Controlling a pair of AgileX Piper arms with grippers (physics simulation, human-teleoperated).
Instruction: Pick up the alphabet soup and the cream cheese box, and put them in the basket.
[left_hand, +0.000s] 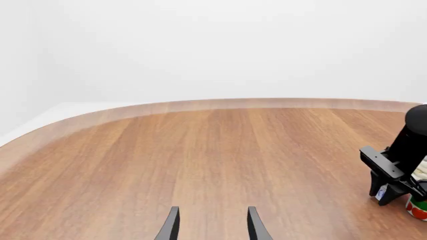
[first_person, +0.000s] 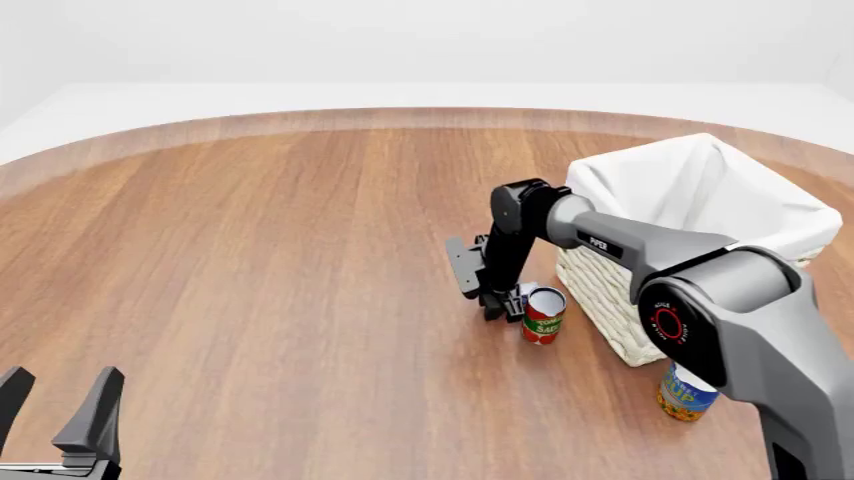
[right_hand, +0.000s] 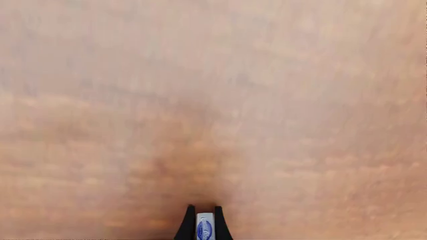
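Note:
My right gripper points down at the table's middle and is shut on the cream cheese box, a small blue-and-white box that shows edge-on between the fingers. In the left wrist view a sliver of the box peeks from under the right gripper. The alphabet soup, with its blue and yellow label, stands near the front right and is partly hidden by the right arm. The basket, lined with white cloth, sits to the right of the held box. My left gripper hovers open at the front left with nothing in it.
A red-and-green can stands upright just right of the right gripper, between it and the basket wall; it also shows in the left wrist view. The round wooden table curves away at the far edge.

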